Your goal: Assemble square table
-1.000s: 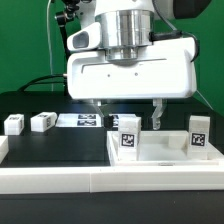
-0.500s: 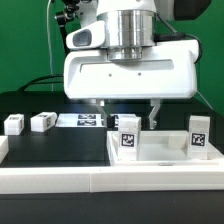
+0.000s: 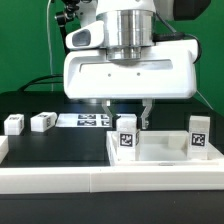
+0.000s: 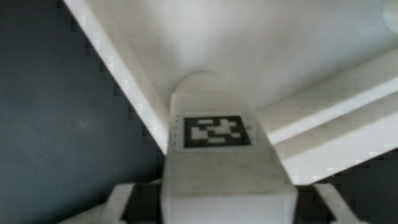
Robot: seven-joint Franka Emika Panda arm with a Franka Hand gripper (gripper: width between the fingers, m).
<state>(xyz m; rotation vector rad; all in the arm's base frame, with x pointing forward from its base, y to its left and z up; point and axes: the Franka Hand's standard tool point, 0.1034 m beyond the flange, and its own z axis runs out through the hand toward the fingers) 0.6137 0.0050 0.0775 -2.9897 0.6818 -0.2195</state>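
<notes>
The square table's white slab (image 3: 160, 152) lies at the exterior view's right, and its rim also shows in the wrist view (image 4: 125, 60). Two white tagged legs stand upright on it, one at its left (image 3: 127, 133) and one at its right (image 3: 199, 135). My gripper (image 3: 128, 118) is low over the left leg with a finger on each side. In the wrist view the leg (image 4: 217, 130) fills the space between the fingers of my gripper (image 4: 217, 200). The jaws are closed on it.
Two loose legs (image 3: 14, 124) (image 3: 42, 121) lie on the black table at the exterior view's left. The marker board (image 3: 85, 120) lies to the right of them. The long white border wall (image 3: 90, 182) runs along the front.
The fingers have drawn closer together around the left leg. The arm has barely moved, the left leg has shifted slightly, and the right leg and slab have stayed put.
</notes>
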